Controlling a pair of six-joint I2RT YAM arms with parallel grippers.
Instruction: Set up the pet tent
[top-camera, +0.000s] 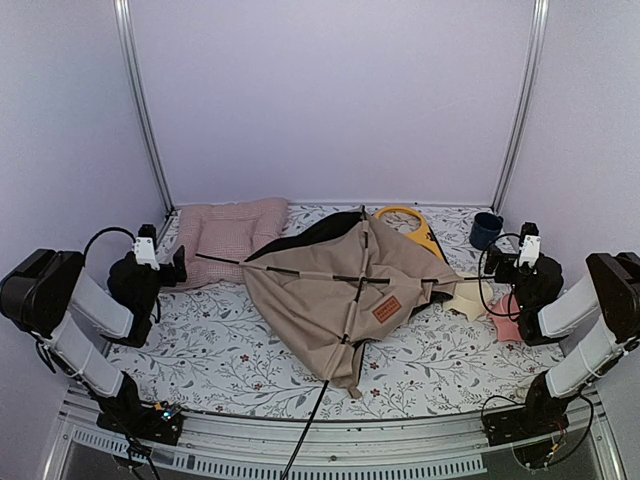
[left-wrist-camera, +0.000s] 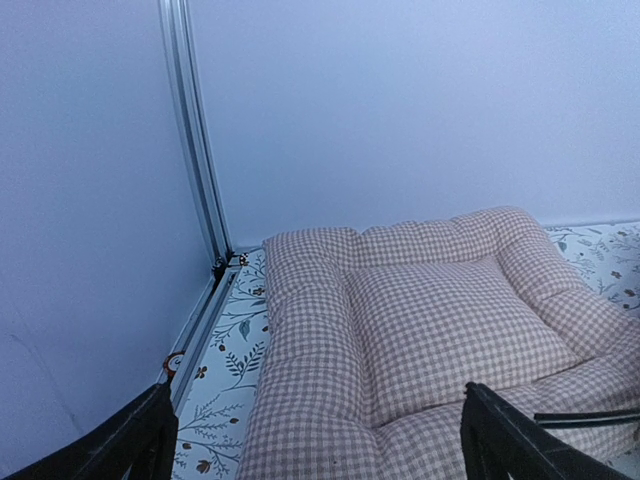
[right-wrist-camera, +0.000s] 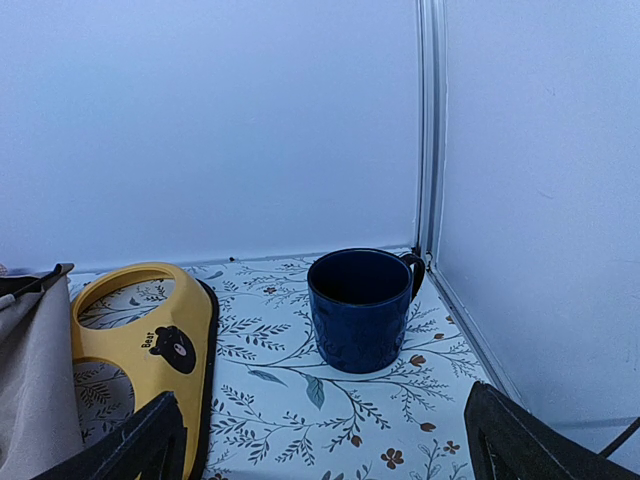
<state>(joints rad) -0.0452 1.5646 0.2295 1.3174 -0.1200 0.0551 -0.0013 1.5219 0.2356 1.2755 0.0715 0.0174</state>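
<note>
The tan pet tent (top-camera: 340, 285) lies collapsed in the middle of the table, its thin black crossed poles (top-camera: 356, 280) on top, a small brown label (top-camera: 387, 309) on its front and black lining showing at the back. One pole end reaches toward my left gripper, another hangs over the front edge. A corner of tan fabric (right-wrist-camera: 35, 370) shows in the right wrist view. My left gripper (top-camera: 178, 264) is open and empty at the pink cushion's left side. My right gripper (top-camera: 497, 262) is open and empty right of the tent.
A pink checked cushion (top-camera: 228, 227) lies at the back left, also in the left wrist view (left-wrist-camera: 430, 330). A yellow bowl stand (top-camera: 410, 225) sits behind the tent, also in the right wrist view (right-wrist-camera: 140, 340). A dark blue mug (right-wrist-camera: 362, 308) stands at the back right corner.
</note>
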